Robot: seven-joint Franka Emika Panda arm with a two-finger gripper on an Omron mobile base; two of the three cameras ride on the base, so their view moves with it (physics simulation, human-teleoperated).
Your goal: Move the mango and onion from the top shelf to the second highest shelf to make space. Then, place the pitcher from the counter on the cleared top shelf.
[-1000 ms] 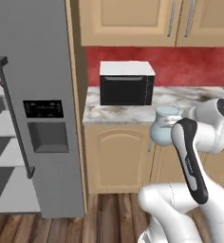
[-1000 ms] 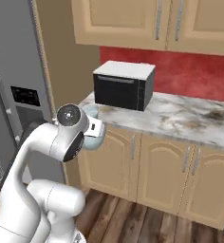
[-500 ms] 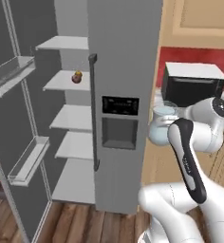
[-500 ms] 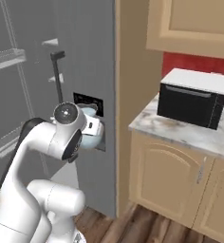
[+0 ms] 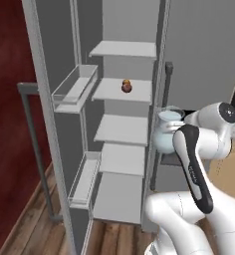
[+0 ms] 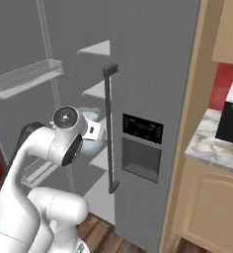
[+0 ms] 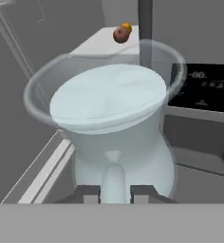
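Note:
My gripper (image 7: pixel 115 192) is shut on the handle of the translucent bluish pitcher (image 7: pixel 114 109), which I hold upright in front of the open fridge. From the base the pitcher (image 5: pixel 167 132) (image 6: pixel 91 129) hangs about level with the third shelf, right of the shelves. The maroon-brown onion (image 7: pixel 120 34) (image 5: pixel 126 88) and the orange-yellow mango (image 7: pixel 127 27) lie together on the second highest shelf (image 5: pixel 137 92), the mango just behind the onion. Higher up, the top shelf (image 5: pixel 124 49) is bare. The arm hides the fingers in both base views.
Clear-walled door bins (image 5: pixel 74 88) line the open fridge door on the left. The closed fridge door with its dispenser (image 6: pixel 143 143) and tall handle (image 6: pixel 108 128) stands right of the pitcher. A black microwave (image 6: pixel 232 116) sits on the marble counter (image 6: pixel 210 148).
Both base views have swung from the counter and microwave to the open fridge, so the camera moved. The pitcher stays in the gripper's hold throughout.

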